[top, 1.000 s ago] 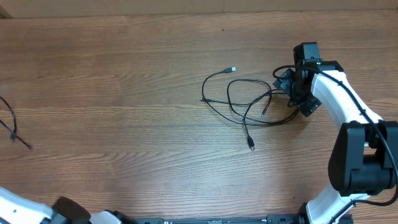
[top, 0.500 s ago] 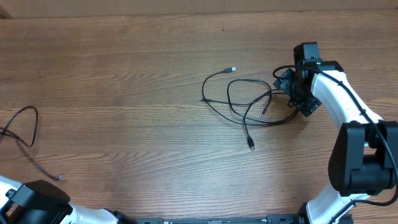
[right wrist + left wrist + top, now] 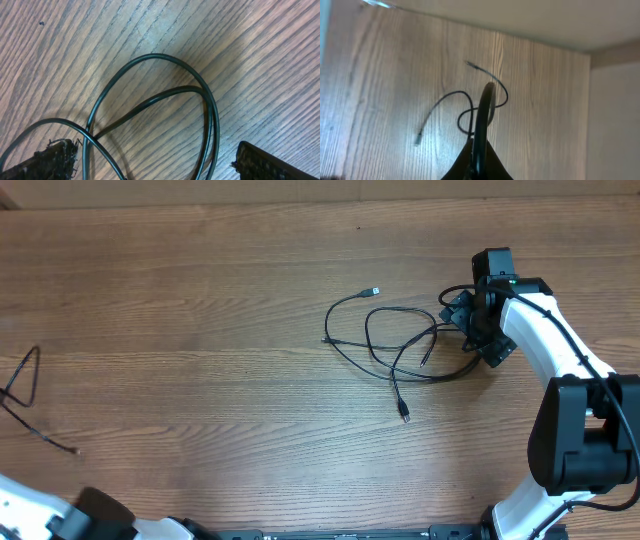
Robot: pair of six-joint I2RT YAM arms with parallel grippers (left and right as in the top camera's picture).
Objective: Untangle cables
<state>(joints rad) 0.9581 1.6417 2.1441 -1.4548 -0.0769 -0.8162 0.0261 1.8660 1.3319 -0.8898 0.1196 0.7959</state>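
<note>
Right gripper [image 3: 160, 164] wide over thin glossy cables [image 3: 154, 56], grained wooden table [image 3: 225, 30]

Left arm [image 3: 40, 518] barely in frame, lower left of overhead. Its gripper [image 3: 476, 162]: fingers pinched tight on a cable [image 3: 489, 97]. Right arm [image 3: 545, 340] extends up the right side, gripper [image 3: 462, 320] low over the tabletop, fingers [image 3: 270, 162] spread wide.

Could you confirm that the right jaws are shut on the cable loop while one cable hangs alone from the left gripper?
Not quite: the right gripper has its jaws standing open either side of the cable loop, as the right wrist view shows. The lone cable is indeed hanging from the left gripper.
</note>
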